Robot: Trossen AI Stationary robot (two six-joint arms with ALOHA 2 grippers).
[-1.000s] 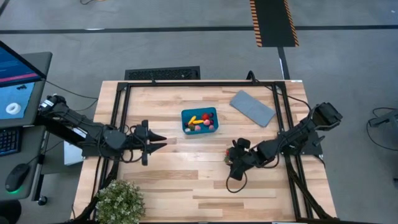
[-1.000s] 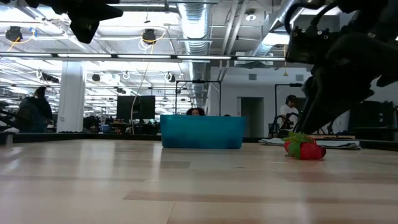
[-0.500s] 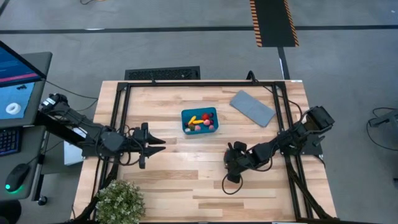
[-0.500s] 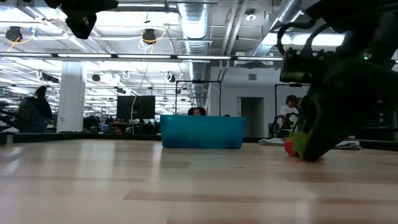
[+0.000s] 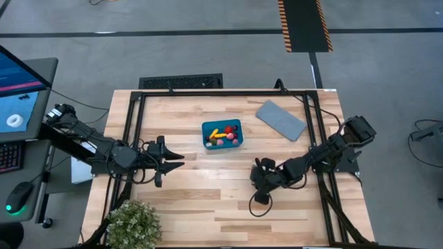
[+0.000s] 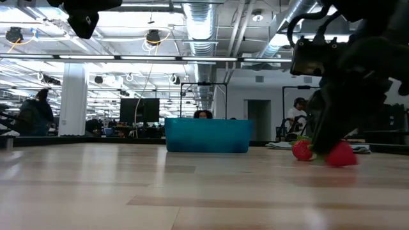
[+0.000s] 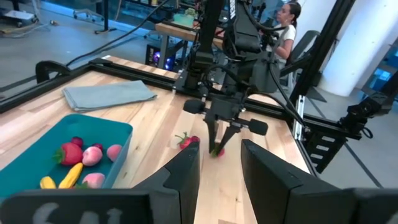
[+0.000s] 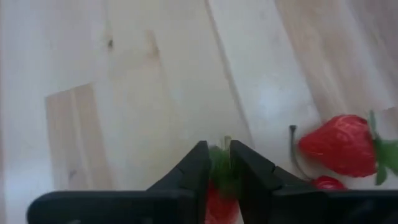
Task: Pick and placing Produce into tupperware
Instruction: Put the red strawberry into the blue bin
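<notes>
We see right gripper [image 8: 214, 171] clamped on strawberry [image 8: 219, 205] near table [image 5: 208, 200] centre, second strawberry [image 8: 339, 144] beside; left gripper [image 5: 173, 159] part-open, waiting. Lift straight — carry over tupperware [image 5: 223, 134].

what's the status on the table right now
Right gripper shut on a red strawberry with green leaves, down at the wooden table. Left gripper idle, holding nothing. Second red strawberry loose alongside. Teal plastic tupperware path unobstructed.

One tupperware [image 5: 222, 133], one grey cloth [image 5: 281, 119], one plant [image 5: 133, 224], two strawberries [image 8: 339, 145] outside the tupperware, one cherry beside them.
</notes>
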